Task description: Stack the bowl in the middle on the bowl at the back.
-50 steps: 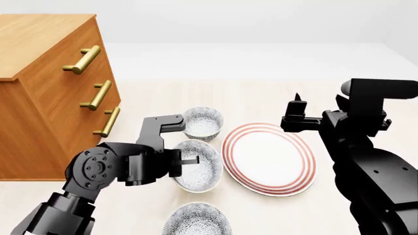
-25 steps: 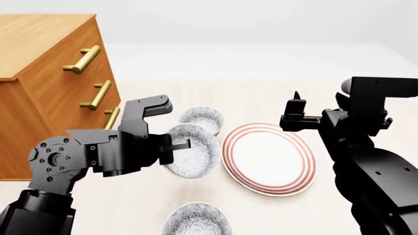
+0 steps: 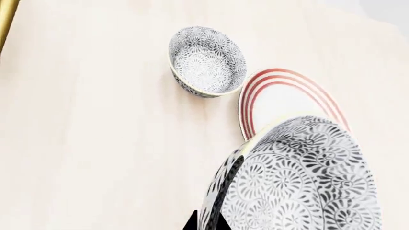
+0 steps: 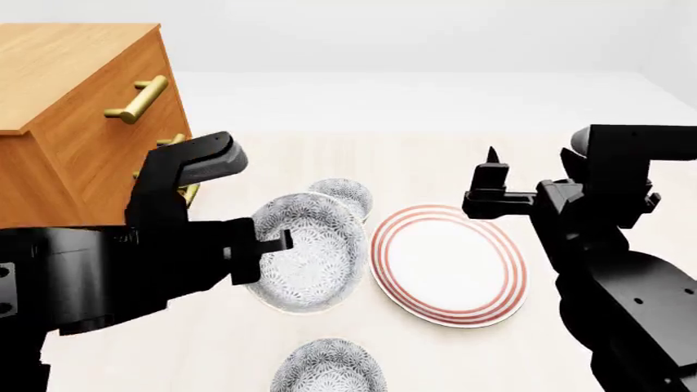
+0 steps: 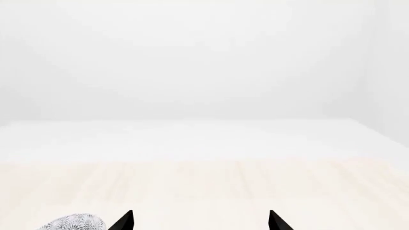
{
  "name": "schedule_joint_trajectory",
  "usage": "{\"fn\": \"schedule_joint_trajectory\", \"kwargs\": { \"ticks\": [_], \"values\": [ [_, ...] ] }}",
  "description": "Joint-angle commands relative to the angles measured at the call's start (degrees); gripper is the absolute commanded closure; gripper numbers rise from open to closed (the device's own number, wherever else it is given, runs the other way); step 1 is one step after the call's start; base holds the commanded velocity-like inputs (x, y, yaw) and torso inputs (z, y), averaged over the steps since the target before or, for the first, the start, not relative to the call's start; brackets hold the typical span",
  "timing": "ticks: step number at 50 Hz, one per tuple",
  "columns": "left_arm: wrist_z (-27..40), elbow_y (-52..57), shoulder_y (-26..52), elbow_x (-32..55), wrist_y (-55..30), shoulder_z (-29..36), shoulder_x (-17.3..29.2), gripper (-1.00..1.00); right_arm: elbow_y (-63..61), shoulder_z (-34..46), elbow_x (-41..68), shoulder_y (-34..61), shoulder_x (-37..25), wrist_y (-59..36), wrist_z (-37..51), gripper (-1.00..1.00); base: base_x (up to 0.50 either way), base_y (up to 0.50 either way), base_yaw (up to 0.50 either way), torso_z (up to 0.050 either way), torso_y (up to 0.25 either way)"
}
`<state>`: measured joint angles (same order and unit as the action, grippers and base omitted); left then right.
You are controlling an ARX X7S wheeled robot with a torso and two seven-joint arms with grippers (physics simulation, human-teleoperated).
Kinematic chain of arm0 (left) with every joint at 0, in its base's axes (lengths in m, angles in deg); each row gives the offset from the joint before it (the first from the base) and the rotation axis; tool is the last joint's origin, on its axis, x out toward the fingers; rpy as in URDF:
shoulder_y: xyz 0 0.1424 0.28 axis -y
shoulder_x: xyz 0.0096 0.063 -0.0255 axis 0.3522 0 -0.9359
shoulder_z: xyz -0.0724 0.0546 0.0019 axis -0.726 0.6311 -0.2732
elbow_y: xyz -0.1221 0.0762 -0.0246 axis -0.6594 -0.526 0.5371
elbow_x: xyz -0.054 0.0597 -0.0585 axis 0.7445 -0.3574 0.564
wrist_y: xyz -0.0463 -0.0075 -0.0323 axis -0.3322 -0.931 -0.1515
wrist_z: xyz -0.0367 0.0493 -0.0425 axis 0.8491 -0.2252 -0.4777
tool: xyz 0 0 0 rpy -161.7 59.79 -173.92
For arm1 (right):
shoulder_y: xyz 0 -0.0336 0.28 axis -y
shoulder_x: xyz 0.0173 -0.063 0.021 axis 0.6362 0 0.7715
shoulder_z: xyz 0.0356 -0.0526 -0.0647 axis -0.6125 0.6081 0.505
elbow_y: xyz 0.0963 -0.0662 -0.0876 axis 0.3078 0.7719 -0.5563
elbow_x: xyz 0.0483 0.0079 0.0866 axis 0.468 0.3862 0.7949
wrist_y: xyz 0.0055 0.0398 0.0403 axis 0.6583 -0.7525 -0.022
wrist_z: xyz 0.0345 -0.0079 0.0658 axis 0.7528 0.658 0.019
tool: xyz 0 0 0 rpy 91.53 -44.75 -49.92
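Note:
My left gripper (image 4: 286, 242) is shut on the rim of the bowl in the middle (image 4: 305, 255), a grey-blue speckled bowl held off the floor and tilted toward the camera. In the left wrist view the fingertips (image 3: 190, 224) pinch that bowl's wall (image 3: 300, 177). The bowl at the back (image 4: 346, 193) sits on the floor, half hidden behind the held one; the left wrist view shows the bowl at the back (image 3: 208, 62) whole, apart from the gripper. My right gripper (image 4: 490, 189) hovers open and empty above the plate's far side.
A white plate with red rings (image 4: 449, 265) lies right of the bowls. A third speckled bowl (image 4: 329, 369) sits at the front. A wooden dresser with brass handles (image 4: 82, 122) stands at the left. A speckled bowl's edge (image 5: 70, 223) shows in the right wrist view.
My left arm has lifted the middle bowl off the floor, tilting it, and it now covers more of the back bowl. The right arm has barely moved.

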<state>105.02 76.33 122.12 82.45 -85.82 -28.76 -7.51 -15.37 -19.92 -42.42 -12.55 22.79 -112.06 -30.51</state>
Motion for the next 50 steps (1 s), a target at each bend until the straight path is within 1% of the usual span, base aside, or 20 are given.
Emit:
{"fn": "schedule_joint_trajectory", "kwargs": {
  "ticks": [1,6,13,20,24,50],
  "values": [
    [3.89,13.25,-2.91,12.34,8.74,2.25,7.21,1.00,-3.18,-0.34,0.99,-1.27,0.62,-1.34,0.95,-1.00,0.00,0.00,0.00,0.000,0.000],
    [3.48,16.63,-4.74,13.58,10.96,4.07,9.03,1.00,-4.32,-1.01,1.44,-2.14,0.87,-1.62,1.25,-1.00,0.00,0.00,0.00,0.000,0.000],
    [3.25,20.72,-5.36,16.39,13.29,6.82,11.29,1.00,-5.83,-2.00,2.07,-2.61,1.14,-2.39,1.80,-1.00,0.00,0.00,0.00,0.000,0.000],
    [2.77,24.80,-5.58,18.35,15.86,7.86,13.47,1.00,-6.88,-2.43,2.70,-2.42,1.22,-3.22,2.20,-1.00,0.00,0.00,0.00,0.000,0.000],
    [2.03,26.07,-6.47,17.94,16.22,8.42,14.32,1.00,-7.26,-2.56,2.88,-2.80,1.47,-2.98,2.41,-1.00,0.00,0.00,0.00,0.000,0.000],
    [-1.27,24.98,-7.91,12.56,16.58,12.21,14.14,1.00,-8.06,-3.59,4.01,-4.29,1.26,-2.56,3.17,-1.00,0.00,0.00,0.00,0.000,0.000]
  ]
}}
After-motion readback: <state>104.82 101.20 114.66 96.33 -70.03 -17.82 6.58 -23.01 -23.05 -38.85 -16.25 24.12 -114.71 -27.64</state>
